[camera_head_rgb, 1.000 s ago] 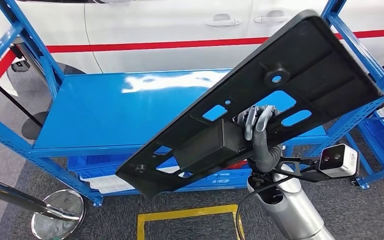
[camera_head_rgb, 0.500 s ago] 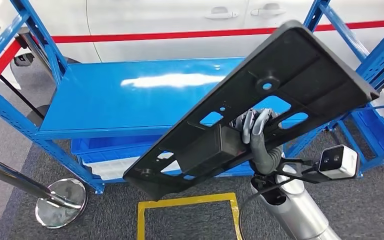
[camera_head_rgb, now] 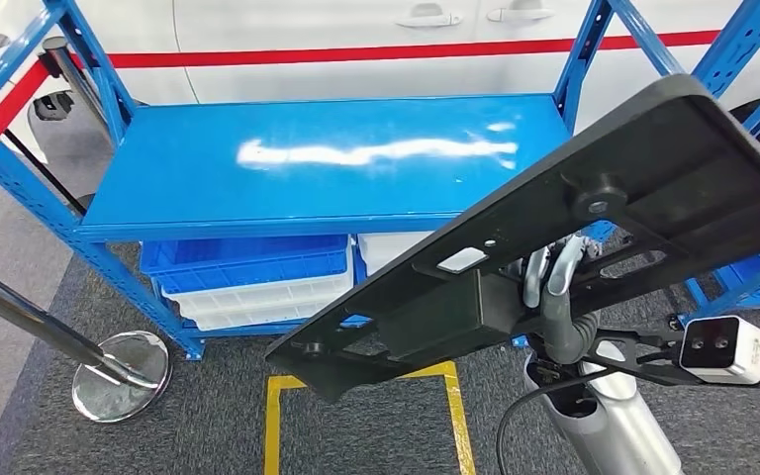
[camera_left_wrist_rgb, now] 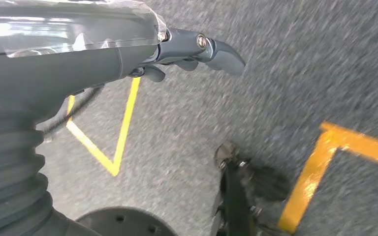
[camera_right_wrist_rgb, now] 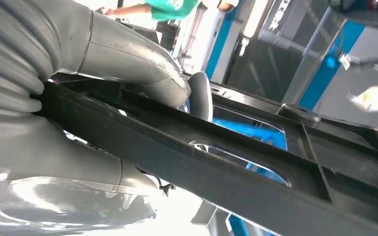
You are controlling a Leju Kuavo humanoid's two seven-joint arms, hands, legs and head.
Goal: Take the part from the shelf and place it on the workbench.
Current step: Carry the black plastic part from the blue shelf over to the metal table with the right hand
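Note:
The part is a long flat black plastic panel with cut-outs and a box-shaped block on its underside. It hangs tilted in the air in front of the blue shelf, its higher end at the right. My right hand grips it from below near the block, fingers hooked through a cut-out. In the right wrist view the hand wraps a rib of the part. My left hand hangs over grey carpet, holding nothing, its fingers loosely extended.
The shelf's top board is bare; blue and white bins sit beneath it. A white car with a red barrier belt in front of it stands behind. A chrome stanchion base is at the left. Yellow floor tape marks a square below the part.
The whole picture has shifted, so the camera has moved: the shelf now shows more fully and further off. The right hand keeps its grip, and the part lies lower and flatter in the picture.

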